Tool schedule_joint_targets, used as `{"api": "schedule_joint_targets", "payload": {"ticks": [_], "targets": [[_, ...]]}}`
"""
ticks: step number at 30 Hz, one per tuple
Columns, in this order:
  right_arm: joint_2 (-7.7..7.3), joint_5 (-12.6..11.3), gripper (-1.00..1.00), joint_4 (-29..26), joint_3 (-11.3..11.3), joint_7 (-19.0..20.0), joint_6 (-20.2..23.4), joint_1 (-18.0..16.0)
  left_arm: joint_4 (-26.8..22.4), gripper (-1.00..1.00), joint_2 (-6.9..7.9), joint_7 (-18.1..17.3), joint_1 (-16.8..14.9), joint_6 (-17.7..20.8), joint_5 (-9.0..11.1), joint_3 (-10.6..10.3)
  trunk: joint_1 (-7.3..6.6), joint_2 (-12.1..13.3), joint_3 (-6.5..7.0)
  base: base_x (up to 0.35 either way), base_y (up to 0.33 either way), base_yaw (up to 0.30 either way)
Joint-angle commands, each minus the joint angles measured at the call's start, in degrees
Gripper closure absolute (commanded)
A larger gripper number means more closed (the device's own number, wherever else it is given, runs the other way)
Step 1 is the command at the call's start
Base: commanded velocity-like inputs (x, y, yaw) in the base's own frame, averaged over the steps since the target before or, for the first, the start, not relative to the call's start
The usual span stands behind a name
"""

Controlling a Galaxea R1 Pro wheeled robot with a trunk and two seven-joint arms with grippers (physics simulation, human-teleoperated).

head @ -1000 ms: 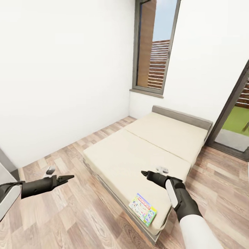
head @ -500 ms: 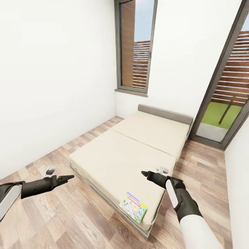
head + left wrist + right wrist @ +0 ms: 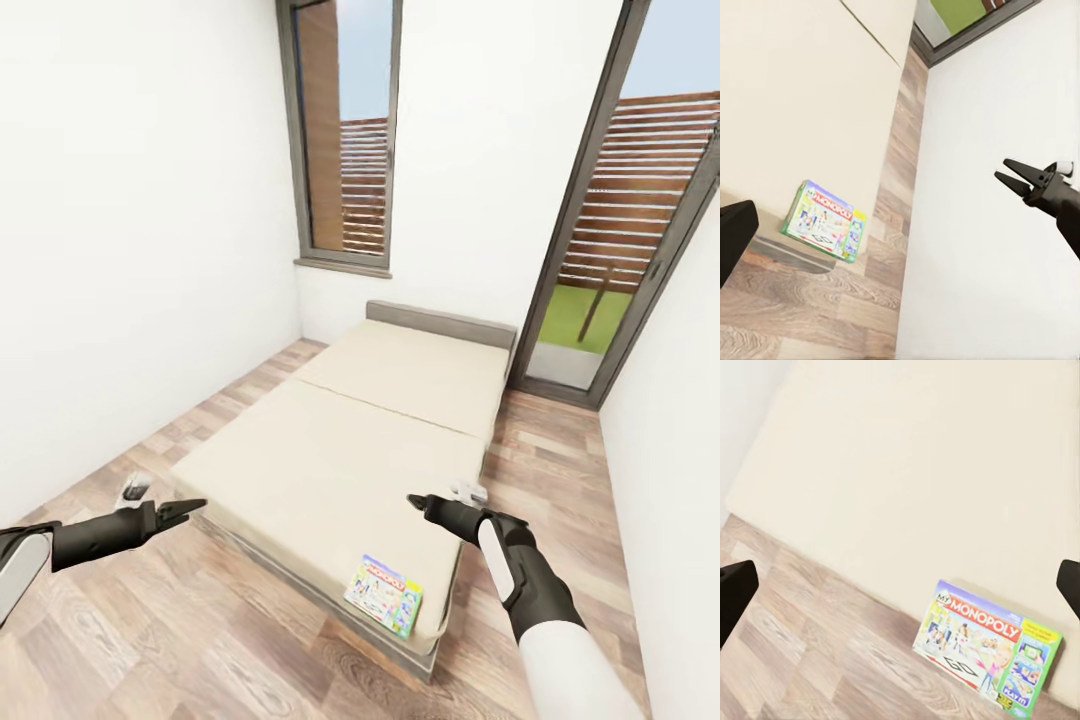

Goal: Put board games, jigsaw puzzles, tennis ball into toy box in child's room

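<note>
The beige bed [image 3: 340, 440] with a grey headboard fills the middle of the head view. One board game, the white and green Monopoly box [image 3: 384, 596], lies flat on the mattress's near corner. It also shows in the wrist views [image 3: 825, 221] [image 3: 988, 649]. My right gripper [image 3: 415, 500] hovers open over the bed's near end, a little above and beyond the box; its fingertips [image 3: 735, 592] stand wide apart. From the left wrist the right gripper [image 3: 1009, 171] shows forked. My left gripper [image 3: 192, 507] hangs open over the floor by the bed's left edge, holding nothing.
Wood floor [image 3: 230, 410] runs along both long sides of the bed. A white wall [image 3: 110, 250] stands at the left and another close on the right. A tall window [image 3: 345, 140] and a glass door [image 3: 620, 230] are behind the headboard.
The whole picture has slid to the left as the camera turned right, bringing more of the glass door into view. The arms hold the same pose; the Monopoly box lies where it was.
</note>
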Motion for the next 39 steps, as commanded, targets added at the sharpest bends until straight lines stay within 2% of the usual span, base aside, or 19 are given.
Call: {"api": "schedule_joint_targets", "payload": {"ticks": [1,39], "targets": [[0.1,-0.2,-1.0,-0.05,-0.27,0.16,0.39,-0.07,0.01,-1.0,0.01,-0.18,-0.03,0.24,0.0,0.13,0.04,-0.13,-0.13,0.0,0.284,-0.281],[0.41,-0.21,-1.0,0.04,-0.19,-0.09,-1.27,-0.07,0.01,-1.0,0.03,-0.18,-0.03,0.24,-0.07,0.35,0.04,-0.13,-0.13,0.0,0.273,-0.281]]}}
